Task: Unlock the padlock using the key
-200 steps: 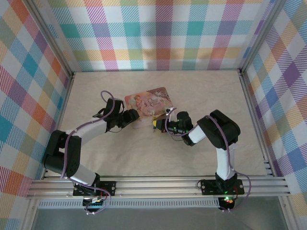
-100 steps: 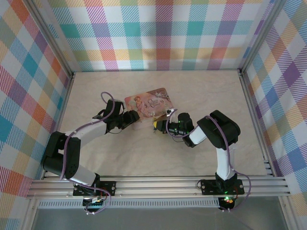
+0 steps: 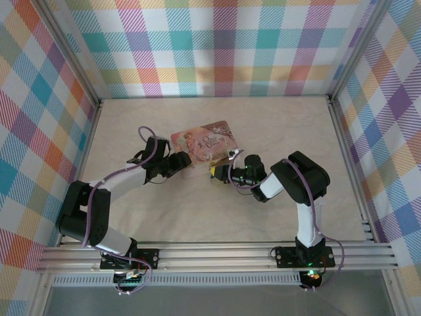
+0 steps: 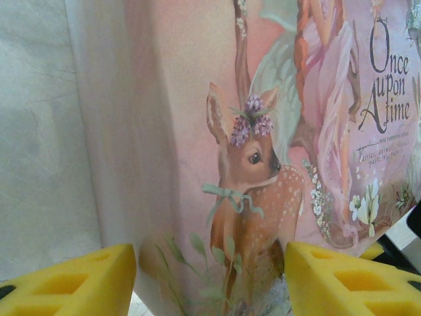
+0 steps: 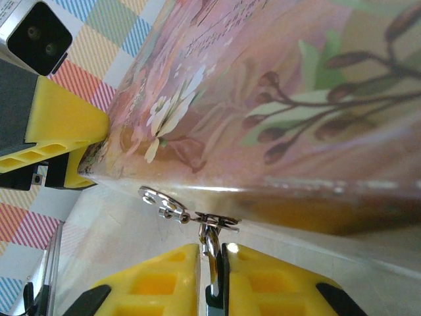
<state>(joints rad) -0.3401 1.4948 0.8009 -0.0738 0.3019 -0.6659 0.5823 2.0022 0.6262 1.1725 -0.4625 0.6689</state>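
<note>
My right gripper (image 5: 212, 276) sits at the near edge of the pink tin (image 5: 276, 99). Its yellow fingers are almost together on the padlock's silvery shackle. It hooks through the metal clasp on the tin's side. The padlock's blue body is hidden. My left gripper (image 4: 210, 283) spans the tin's (image 4: 197, 131) end, with a finger on each side. In the top view the left gripper (image 3: 189, 163) and right gripper (image 3: 213, 172) are at the tin's (image 3: 205, 138) near edge with a gap between them.
The tin lies mid-table on the cream tabletop (image 3: 276, 125). Checked walls (image 3: 223, 46) close in the back and both sides, and a metal rail (image 3: 217, 253) runs along the near edge. There is open tabletop to the right of the tin and behind it.
</note>
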